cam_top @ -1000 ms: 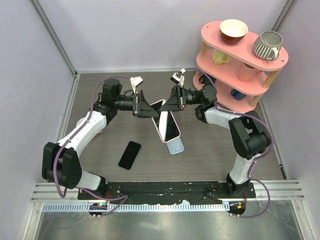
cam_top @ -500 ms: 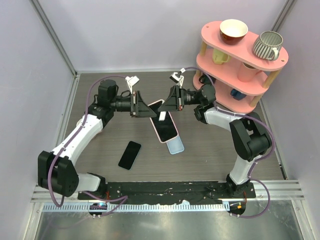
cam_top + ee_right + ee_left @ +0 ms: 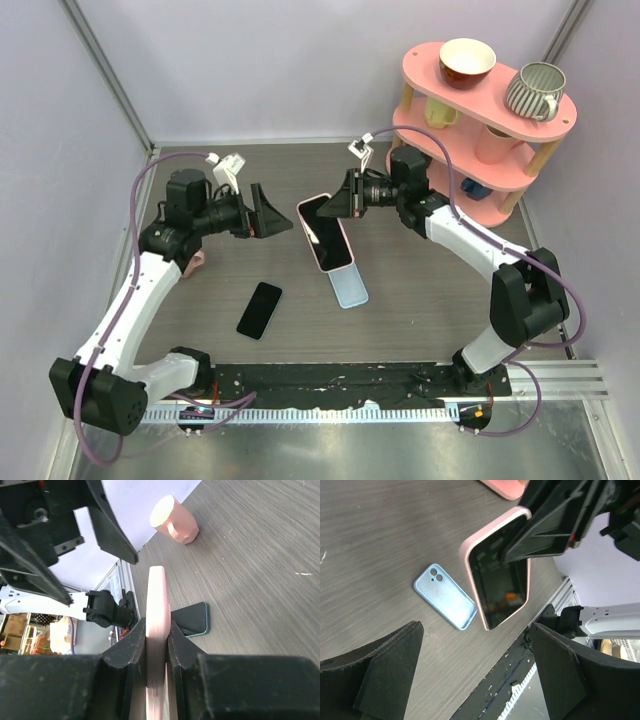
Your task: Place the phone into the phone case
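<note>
Clamping the pink-cased phone (image 3: 326,235) edgewise between the shut fingers of the right gripper (image 3: 341,200), raised off the table (image 3: 420,290) near the blue case (image 3: 350,290) and black phone (image 3: 260,310); left gripper (image 3: 275,212) spread wide, touching nothing.

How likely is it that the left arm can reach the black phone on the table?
Probably yes: the left gripper is open and empty, and the black phone lies alone on bare tabletop, with nothing lying between them.
</note>
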{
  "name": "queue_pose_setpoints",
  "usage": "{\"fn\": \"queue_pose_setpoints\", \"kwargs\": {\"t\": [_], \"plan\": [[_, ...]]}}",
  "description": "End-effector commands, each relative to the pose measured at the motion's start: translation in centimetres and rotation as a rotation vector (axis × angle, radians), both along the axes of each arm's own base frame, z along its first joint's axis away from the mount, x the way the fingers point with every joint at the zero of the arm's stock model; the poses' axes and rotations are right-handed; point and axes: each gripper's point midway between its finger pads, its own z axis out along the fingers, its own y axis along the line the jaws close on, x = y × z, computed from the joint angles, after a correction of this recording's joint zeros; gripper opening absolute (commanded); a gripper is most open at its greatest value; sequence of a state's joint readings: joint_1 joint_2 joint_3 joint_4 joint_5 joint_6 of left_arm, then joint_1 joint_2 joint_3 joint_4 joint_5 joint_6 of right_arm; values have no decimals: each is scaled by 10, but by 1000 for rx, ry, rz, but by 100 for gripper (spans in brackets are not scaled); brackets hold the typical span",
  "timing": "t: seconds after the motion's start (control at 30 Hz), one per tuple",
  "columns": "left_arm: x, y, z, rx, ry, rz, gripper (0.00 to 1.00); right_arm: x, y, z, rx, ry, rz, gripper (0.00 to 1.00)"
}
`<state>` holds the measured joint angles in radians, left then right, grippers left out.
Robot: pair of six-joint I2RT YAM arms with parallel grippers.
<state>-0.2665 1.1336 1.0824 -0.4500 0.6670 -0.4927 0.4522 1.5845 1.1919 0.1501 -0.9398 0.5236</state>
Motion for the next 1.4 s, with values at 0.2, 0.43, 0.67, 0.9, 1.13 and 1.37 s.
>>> {"fn": "queue_pose_setpoints", "kwargs": {"t": [0.2,0.43,0.67,0.9,1.13,1.37], "plan": [[-6,-15,3,-115,-65,-91,86,-11,5,51,99,-69,-17,1],[-11,-31,2,-250,-46,-195,85,-25,19,81,248,-92,27,1],[-16,-36,9,-309,-35,-225,79,-31,33,84,252,-69,51,1],[-28,-43,5,-401,4,-293,25,-41,37,81,293,-45,45,8],[-35,-42,20,-419,-28,-299,0,-60,36,89,290,-56,108,52],[-42,-42,50,-483,-77,-333,0,-99,8,19,106,-63,139,68]]}}
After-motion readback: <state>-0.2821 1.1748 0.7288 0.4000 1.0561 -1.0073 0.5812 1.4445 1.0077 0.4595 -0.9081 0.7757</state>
